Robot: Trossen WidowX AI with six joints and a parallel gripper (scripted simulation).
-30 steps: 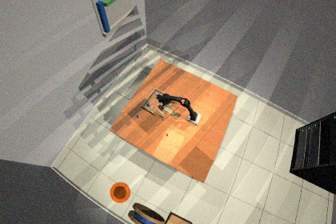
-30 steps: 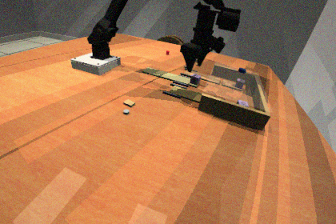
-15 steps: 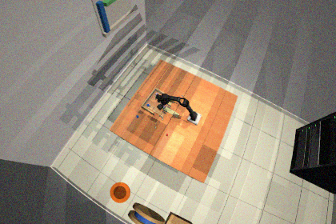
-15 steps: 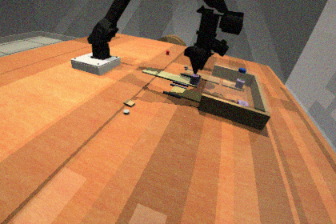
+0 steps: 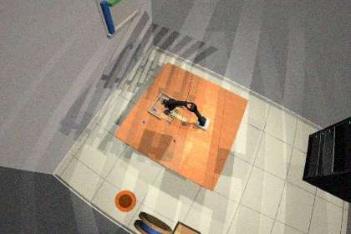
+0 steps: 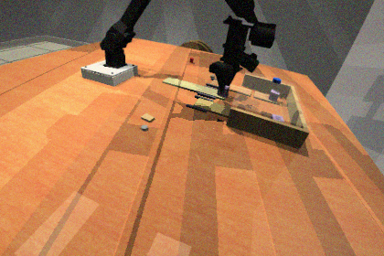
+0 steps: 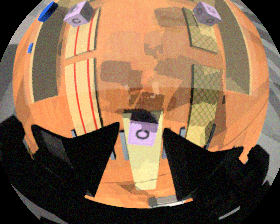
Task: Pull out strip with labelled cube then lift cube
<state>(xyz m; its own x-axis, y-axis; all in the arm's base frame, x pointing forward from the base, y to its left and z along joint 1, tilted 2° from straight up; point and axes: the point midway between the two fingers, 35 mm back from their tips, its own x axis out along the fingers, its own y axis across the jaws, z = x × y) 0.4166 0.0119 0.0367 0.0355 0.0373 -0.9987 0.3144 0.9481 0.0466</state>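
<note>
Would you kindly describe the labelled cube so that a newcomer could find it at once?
Start at the open wooden tray on the orange table, then follow the pale strip drawn out of it towards the arm's base. The lilac cube sits on it between the gripper's fingers; like the two lilac cubes in the tray, it shows a ring mark.

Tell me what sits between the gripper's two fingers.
The labelled cube sits between the fingers of the gripper, on the pale strip. The wrist view shows it; the fingers are closing but not yet shut on it.

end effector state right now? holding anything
end effector: partly closed around the labelled cube on its strip; a firm grip on it cannot be told.
</note>
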